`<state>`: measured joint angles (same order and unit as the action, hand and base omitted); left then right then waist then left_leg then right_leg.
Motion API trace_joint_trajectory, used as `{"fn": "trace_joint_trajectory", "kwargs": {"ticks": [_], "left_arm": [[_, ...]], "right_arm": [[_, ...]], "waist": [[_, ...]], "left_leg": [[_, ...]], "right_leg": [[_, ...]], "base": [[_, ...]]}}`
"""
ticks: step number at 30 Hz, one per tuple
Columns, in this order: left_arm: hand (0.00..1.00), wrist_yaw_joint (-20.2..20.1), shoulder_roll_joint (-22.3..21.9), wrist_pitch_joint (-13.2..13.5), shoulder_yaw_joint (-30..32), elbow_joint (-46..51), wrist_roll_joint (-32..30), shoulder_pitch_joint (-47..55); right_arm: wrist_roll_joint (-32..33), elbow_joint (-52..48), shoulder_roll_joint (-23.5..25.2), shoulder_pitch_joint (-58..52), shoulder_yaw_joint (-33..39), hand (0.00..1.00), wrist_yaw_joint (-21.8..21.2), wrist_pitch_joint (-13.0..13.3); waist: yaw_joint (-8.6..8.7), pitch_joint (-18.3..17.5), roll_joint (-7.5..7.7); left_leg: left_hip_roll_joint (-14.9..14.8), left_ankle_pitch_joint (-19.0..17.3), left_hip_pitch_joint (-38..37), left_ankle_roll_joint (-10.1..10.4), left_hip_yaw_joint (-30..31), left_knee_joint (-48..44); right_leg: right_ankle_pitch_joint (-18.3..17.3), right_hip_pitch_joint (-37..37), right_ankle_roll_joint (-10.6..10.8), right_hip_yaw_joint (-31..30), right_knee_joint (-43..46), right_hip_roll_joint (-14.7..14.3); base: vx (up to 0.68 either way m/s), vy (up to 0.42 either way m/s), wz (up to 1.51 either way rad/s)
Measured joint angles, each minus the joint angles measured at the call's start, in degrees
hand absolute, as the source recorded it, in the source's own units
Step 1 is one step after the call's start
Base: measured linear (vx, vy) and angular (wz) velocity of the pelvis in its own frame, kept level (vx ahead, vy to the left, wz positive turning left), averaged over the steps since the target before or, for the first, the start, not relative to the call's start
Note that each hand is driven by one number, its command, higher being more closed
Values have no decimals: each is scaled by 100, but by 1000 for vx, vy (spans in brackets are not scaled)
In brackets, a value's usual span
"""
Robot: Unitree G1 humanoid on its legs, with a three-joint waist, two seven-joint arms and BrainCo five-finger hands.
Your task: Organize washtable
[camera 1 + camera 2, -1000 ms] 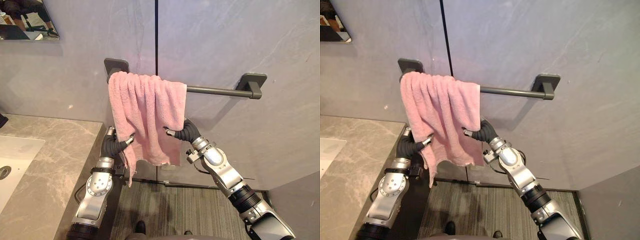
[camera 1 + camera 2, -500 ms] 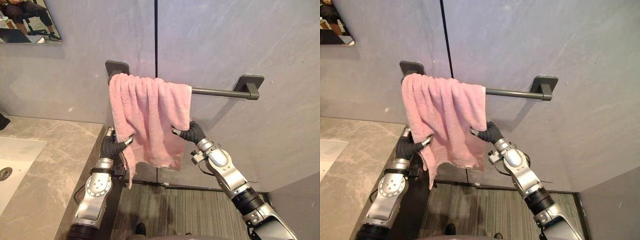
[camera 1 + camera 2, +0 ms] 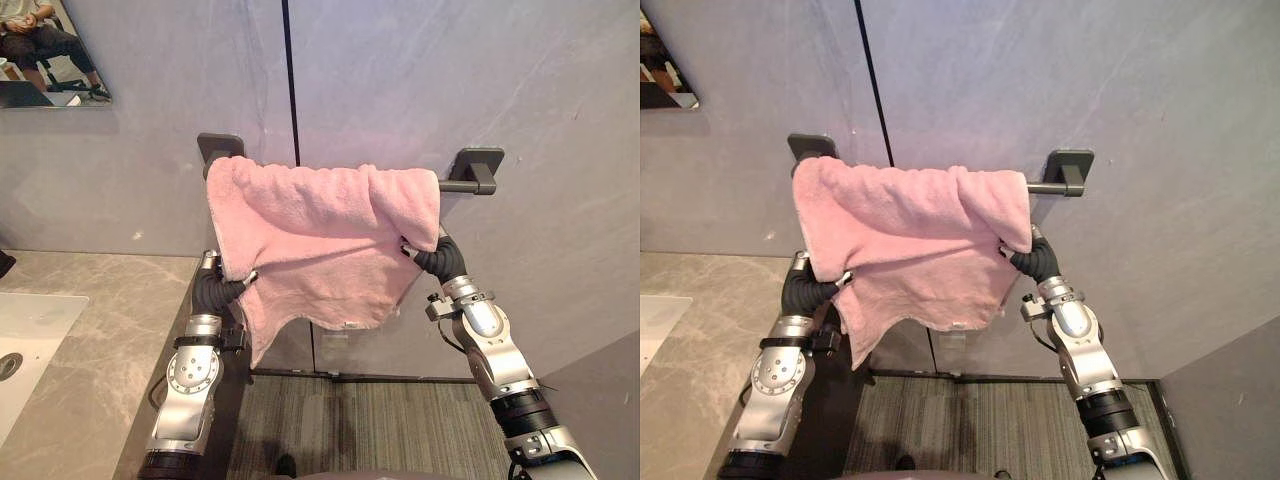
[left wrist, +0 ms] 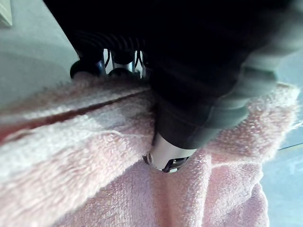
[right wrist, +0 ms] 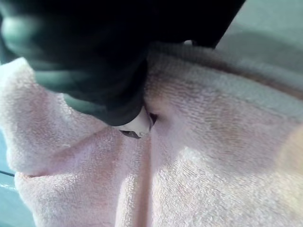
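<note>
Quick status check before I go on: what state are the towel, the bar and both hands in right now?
pink towel: draped over the bar, spread along most of it, lower edge uneven.
towel bar: fixed to the wall, covered by the towel except a short bare stretch at its right end.
left hand: shut on the towel's left edge, thumb in front.
right hand: shut on the towel's right edge, thumb in front.
</note>
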<state>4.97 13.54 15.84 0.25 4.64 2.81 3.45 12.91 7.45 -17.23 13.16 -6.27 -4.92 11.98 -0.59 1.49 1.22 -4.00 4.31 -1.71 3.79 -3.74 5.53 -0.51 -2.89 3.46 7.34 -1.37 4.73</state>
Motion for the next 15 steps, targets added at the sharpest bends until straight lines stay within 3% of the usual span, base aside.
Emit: {"fn": "trace_joint_trajectory", "kwargs": {"ticks": [8, 15], "left_arm": [[100, -8, -53, 1, -254, -249, 186, -102], [100, -14, -172, -53, -342, -662, 446, -271]], "right_arm": [[0, 17, 0, 0, 204, 100, 49, -2], [-1, 179, 7, 1, 207, 100, 123, -12]], "waist": [[23, 6, -9], [151, 6, -8]], "left_leg": [[-8, -7, 14, 1, -72, 1], [-8, -10, 73, -3, -123, -2]], "right_leg": [[11, 50, 17, -122, -4, 0], [20, 119, 27, -170, -5, 0]], "base": [[-4, -1, -5], [-2, -2, -3]]}}
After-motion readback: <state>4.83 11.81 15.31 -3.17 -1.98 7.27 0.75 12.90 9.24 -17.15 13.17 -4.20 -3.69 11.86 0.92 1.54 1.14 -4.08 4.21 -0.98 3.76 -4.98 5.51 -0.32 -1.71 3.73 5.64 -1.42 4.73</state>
